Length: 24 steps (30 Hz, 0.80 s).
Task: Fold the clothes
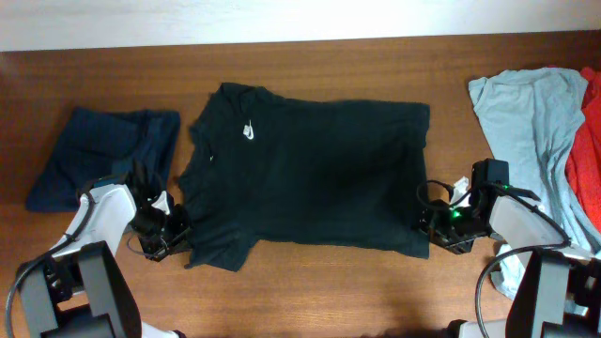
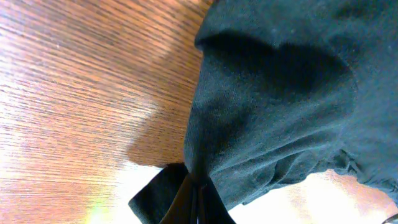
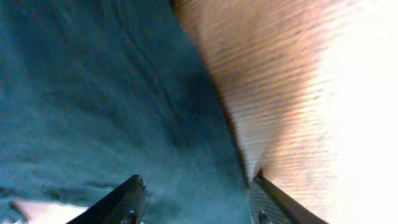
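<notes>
Main item, the black T-shirt (image 1: 310, 169), lies spread flat mid-worktop (image 1: 329, 66), collar toward the left edge. Left gripper (image 1: 167, 230): jaws pinched tight on the shirt's near-left sleeve fold. Right gripper (image 1: 434, 225): jaws partly apart, straddling the near-right hem corner, nothing clamped yet.

Risks:
- Lifting now would drag one side only and skew the shirt.
- The right jaws may catch a single layer or skim off the hem.
- The thin left pinch could slip.

Hard to see:
- The right wrist view is blurred, so the layer count between the jaws is unclear.
- The left fingertips are buried in cloth.
- The light-blue garment (image 1: 526, 122) and red garment (image 1: 587, 141) are cut off at the right edge.
- The navy garment (image 1: 103, 155) sits bunched near the left edge.
</notes>
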Each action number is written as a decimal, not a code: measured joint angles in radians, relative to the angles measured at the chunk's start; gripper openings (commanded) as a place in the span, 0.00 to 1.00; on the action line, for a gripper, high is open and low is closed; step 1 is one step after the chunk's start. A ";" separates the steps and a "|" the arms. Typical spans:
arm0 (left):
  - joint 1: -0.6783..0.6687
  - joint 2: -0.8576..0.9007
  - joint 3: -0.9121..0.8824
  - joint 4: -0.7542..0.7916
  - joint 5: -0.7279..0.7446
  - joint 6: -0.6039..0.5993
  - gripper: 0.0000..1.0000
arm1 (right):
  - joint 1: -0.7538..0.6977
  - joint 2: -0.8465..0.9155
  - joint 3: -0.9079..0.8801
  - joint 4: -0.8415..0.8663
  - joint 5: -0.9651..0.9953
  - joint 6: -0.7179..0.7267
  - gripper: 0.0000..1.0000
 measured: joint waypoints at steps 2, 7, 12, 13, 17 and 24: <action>0.000 0.000 0.000 -0.005 0.000 0.002 0.07 | 0.000 0.001 -0.008 -0.055 -0.018 0.006 0.62; 0.000 0.000 0.000 -0.011 0.000 0.010 0.27 | 0.000 0.009 -0.018 -0.108 -0.036 0.014 0.53; 0.000 0.000 0.000 -0.011 0.000 0.016 0.41 | 0.000 0.013 -0.025 -0.120 -0.034 0.041 0.58; 0.000 0.000 0.000 -0.011 0.000 0.016 0.41 | 0.000 0.016 -0.028 -0.158 -0.026 0.047 0.59; 0.000 0.000 0.000 -0.011 0.000 0.017 0.43 | 0.000 0.018 -0.035 -0.179 -0.011 0.062 0.39; 0.000 0.000 0.000 -0.011 0.000 0.019 0.43 | 0.000 0.018 -0.036 -0.134 0.012 0.097 0.06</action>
